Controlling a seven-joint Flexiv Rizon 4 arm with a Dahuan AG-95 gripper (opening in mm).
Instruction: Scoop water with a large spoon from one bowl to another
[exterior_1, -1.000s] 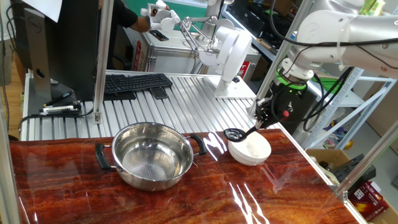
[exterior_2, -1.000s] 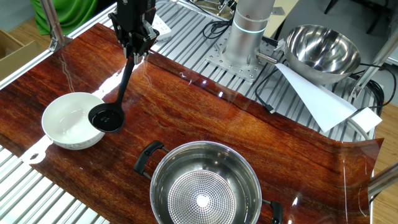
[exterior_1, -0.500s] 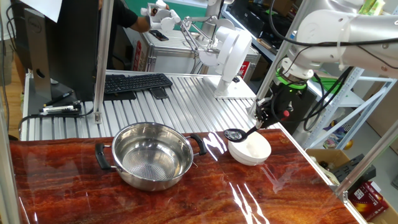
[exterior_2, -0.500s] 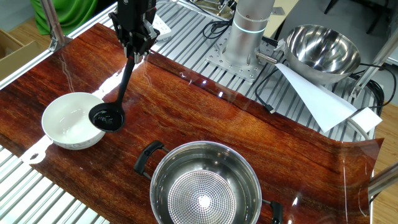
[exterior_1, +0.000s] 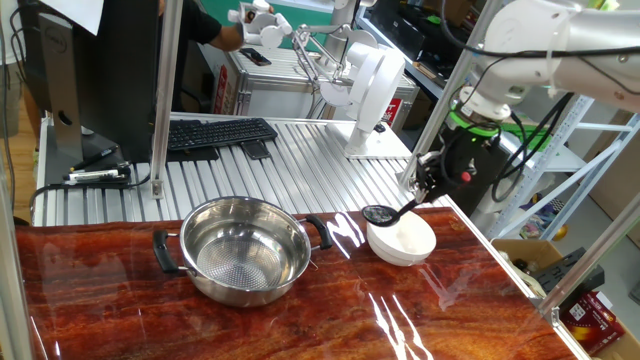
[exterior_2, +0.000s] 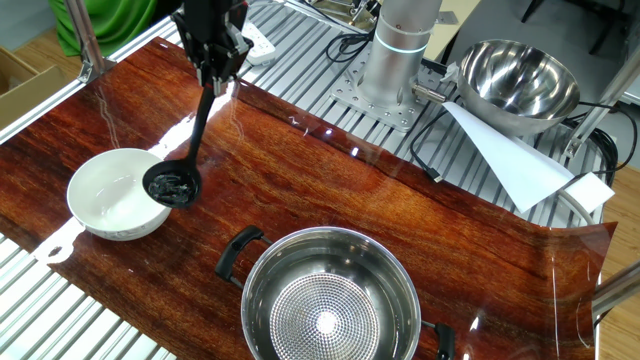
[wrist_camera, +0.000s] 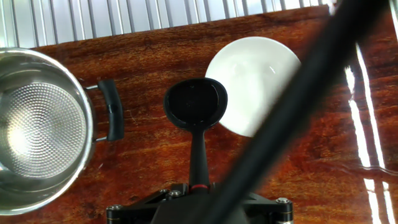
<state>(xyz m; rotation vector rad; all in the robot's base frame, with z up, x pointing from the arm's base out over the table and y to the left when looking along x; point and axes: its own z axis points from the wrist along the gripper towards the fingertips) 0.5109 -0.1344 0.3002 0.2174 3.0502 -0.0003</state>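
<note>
One fixed view shows the end effector (exterior_1: 424, 187) closed on the top of the large spoon (exterior_1: 392, 213), whose black handle slants down and away from it to the cup; the cup hangs at the rim of the white bowl (exterior_1: 402, 240), on the side toward the steel pot (exterior_1: 246, 250), which sits well apart from the end effector across the bench (exterior_1: 300, 320). The other fixed view has the end effector (exterior_2: 212, 62) above and the large spoon (exterior_2: 186, 160) running down from it, long axis steeply tilted, cup lowest and overlapping the edge of the white bowl (exterior_2: 105, 195); the steel pot (exterior_2: 330, 300) lies off to the far side. Hand view looks along the handle: the spoon (wrist_camera: 196, 109) points straight away from the end effector (wrist_camera: 199, 202), cup mouth facing up and roughly level, mostly beside the white bowl (wrist_camera: 261, 81) with only its edge overlapping the rim, with the steel pot (wrist_camera: 37, 124) to its side. Whether the cup holds water is not clear. Judging from this, the step is best done by keeping the cup level, carrying it slowly and clear of both rims, and tipping only once it is fully over the receiving vessel.
</note>
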